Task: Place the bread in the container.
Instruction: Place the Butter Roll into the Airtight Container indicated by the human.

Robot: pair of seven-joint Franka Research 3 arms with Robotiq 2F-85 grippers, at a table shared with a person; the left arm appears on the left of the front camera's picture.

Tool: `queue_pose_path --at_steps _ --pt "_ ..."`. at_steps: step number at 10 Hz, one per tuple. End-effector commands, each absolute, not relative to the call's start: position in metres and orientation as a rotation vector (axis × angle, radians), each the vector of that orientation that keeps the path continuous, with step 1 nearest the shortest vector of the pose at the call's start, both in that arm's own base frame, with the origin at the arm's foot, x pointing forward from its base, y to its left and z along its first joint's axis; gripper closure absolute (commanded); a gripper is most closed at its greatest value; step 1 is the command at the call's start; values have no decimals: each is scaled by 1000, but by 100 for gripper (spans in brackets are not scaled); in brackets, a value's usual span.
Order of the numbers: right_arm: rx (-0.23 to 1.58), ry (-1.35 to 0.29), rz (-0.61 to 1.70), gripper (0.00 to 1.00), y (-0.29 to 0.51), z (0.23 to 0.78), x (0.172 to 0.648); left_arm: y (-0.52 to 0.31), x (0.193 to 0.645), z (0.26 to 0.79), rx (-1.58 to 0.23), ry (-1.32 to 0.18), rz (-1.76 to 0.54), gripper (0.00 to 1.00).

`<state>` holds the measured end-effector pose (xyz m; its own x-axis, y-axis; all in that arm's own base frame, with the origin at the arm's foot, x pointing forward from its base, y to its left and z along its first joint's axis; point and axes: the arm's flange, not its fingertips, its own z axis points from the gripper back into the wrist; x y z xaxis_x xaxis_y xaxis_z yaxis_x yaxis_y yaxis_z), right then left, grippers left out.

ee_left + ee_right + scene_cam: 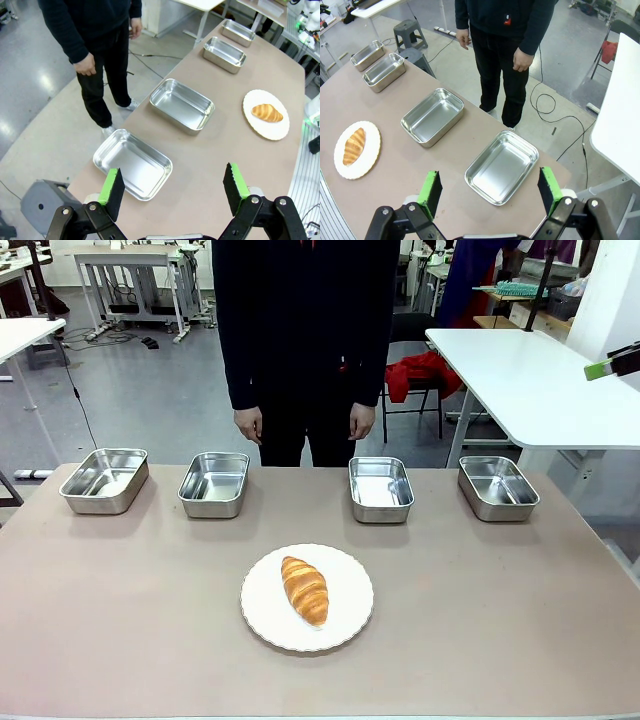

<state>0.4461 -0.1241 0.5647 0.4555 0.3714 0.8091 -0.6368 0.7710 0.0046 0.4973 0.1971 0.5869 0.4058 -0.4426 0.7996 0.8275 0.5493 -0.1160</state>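
Steel trays (210, 508), four alike, sit in a row along the far half of the table (120, 630), and each is bare inside. Nearer than the row, about midway between left and right, is a round white plate (345, 625). The bread (305, 589) lies on it slightly askew, one tapered end pointing far-left and the other near-right. It lines up with the gap between the two middle trays and touches only the plate. The left gripper (172, 170) hangs high over the left end of the table, its jaws spread wide with nothing between them. The leftmost tray (135, 162) sits below it, just past one green pad. From there the bread is well apart, off to the right toward the table's middle. The right gripper (489, 173) hangs likewise over the right end, jaws just as wide and holding nothing, with the rightmost tray (502, 167) below, between its pads. The bread is well apart from it too, off to the left. Both grippers are clear of the bread, the plate and every tray. A person (305, 330) in dark clothes stands at the far side behind the middle trays, hands (248, 424) hanging loose and empty.
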Motion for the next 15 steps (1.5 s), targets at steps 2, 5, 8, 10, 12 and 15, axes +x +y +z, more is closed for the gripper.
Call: queue_pose_path --at_steps 2,5,8,10,12,15 --pt "336 -919 636 0 -123 567 446 196 496 589 -555 -806 -856 0" --pt "336 -919 636 0 -123 567 446 196 496 589 -555 -806 -856 0" --pt "336 -919 636 0 -123 567 446 196 496 589 -555 -806 -856 0" --pt "336 -919 636 0 -123 567 446 196 496 589 -555 -806 -856 0" --pt "336 -919 636 0 -123 567 446 196 496 589 -555 -806 -856 0" --pt "336 -919 636 0 -123 567 446 196 496 589 -555 -806 -856 0"
